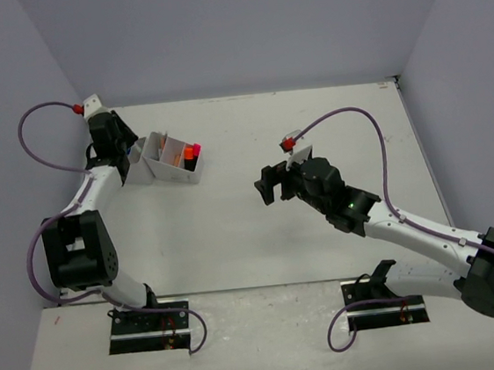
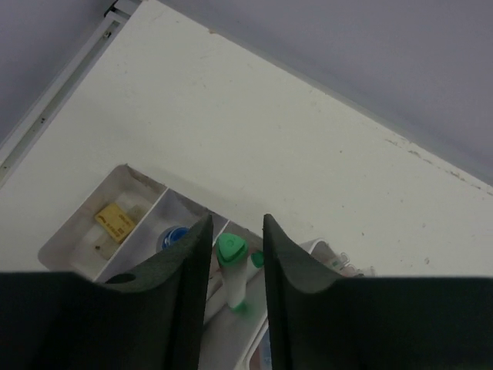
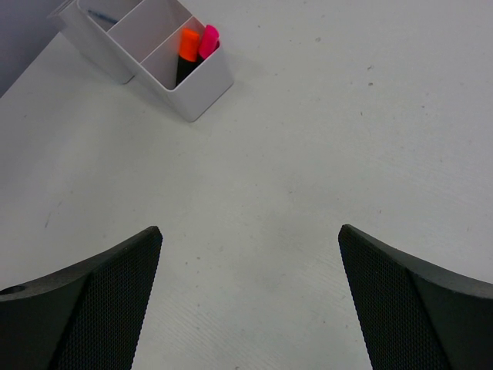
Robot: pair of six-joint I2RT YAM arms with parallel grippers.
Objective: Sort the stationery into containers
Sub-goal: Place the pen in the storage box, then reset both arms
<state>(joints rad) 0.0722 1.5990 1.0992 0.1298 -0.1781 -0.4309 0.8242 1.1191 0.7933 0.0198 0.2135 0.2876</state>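
The left tool (image 2: 235, 220), narrowly parted, hangs directly above the white organiser (image 2: 73, 235), where a green-capped marker (image 2: 231, 250) stands upright in the compartment beneath its gap, while the right tool (image 3: 248, 229), wide and empty, hovers well apart over the surface (image 3: 308, 116).

top external: fixed, high behind near edge of white table (image 1: 261, 236), looks down on all of it; far.
left wrist: directly above white plastic compartment organiser (image 2: 81, 231), looks down into it; very near.
right wrist: low over table (image 3: 293, 193), faces organiser (image 3: 202, 92) at upper left; mid range.
shared: organiser (image 1: 175, 175) in all three.
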